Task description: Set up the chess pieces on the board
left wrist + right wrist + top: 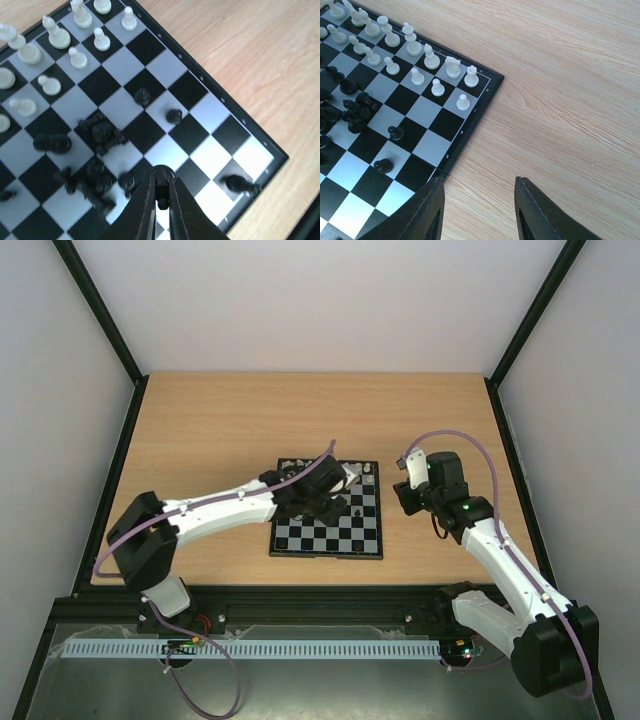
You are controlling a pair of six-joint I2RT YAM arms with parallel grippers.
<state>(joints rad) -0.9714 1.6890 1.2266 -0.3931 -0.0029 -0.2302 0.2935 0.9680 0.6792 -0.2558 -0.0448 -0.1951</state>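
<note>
The board lies on the table, a little below and right of the middle in the top view. Our left arm reaches over it and hides part of it.

The white pieces stand up in two neat rows along one edge of the board, at the upper left of the right wrist view. The black pieces are not in rows. Most of them are in a messy heap on the middle squares, at the left of the left wrist view, and some lie on their sides. Two black ones stand alone just right of the heap. One more sits by the board's corner at the lower right.

Our left gripper hangs over the board near the heap, at the bottom of its view. Its fingers are closed on a black piece.

Our right gripper is over the bare table, just beside the board's edge. Its fingers are apart and nothing is between them.
</note>
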